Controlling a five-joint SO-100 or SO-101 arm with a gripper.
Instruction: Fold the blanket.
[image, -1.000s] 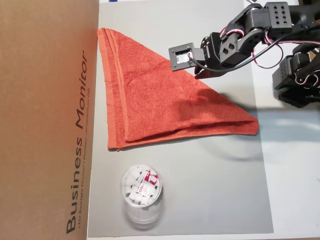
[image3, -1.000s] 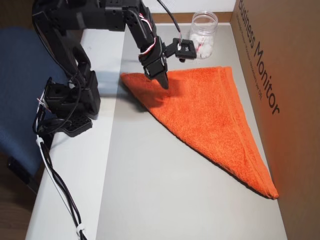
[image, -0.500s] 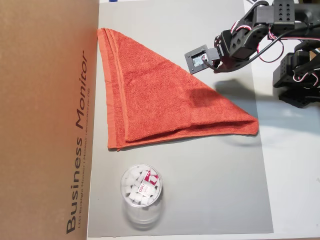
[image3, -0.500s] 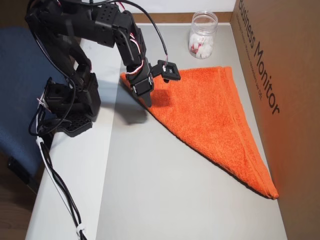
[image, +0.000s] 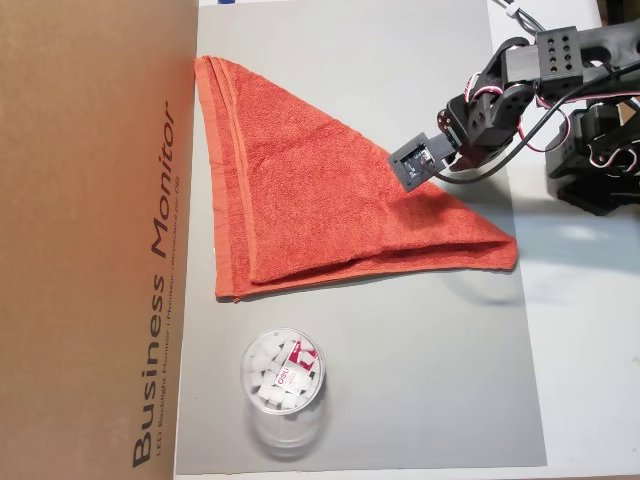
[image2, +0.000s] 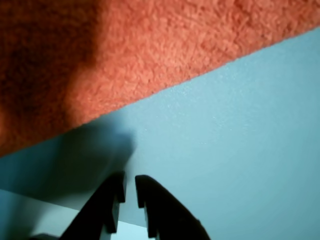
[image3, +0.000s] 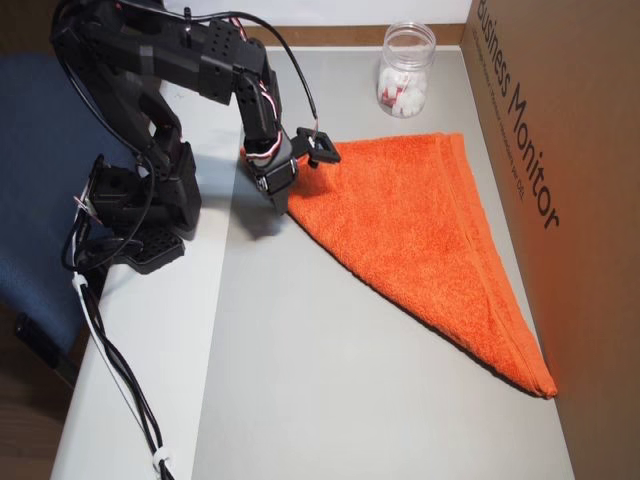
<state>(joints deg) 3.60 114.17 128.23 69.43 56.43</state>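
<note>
The blanket (image: 300, 190) is an orange-red towel lying flat as a triangle on the grey mat (image: 420, 380). Its banded edge runs along the cardboard box. In both overhead views my gripper (image: 450, 170) (image3: 279, 203) points down beside the blanket's long slanted edge, near its corner by the arm's base. The wrist view shows the two black fingers (image2: 150, 197) almost together over bare mat (image2: 240, 130), holding nothing. The blanket (image2: 150, 45) fills the top of that view, just beyond the gripper (image2: 129, 179). The blanket (image3: 420, 230) lies undisturbed.
A clear jar (image: 283, 375) (image3: 405, 70) of white pieces stands on the mat near the blanket's banded corner. A tall cardboard box (image: 90, 240) (image3: 560, 150) walls off one side. The arm's base (image3: 140, 210) sits on the white table beside a blue chair (image3: 30, 200).
The gripper has drawn back from above the blanket toward the arm's base and dropped lower, now sitting at the blanket's slanted edge. The blanket and jar have not moved.
</note>
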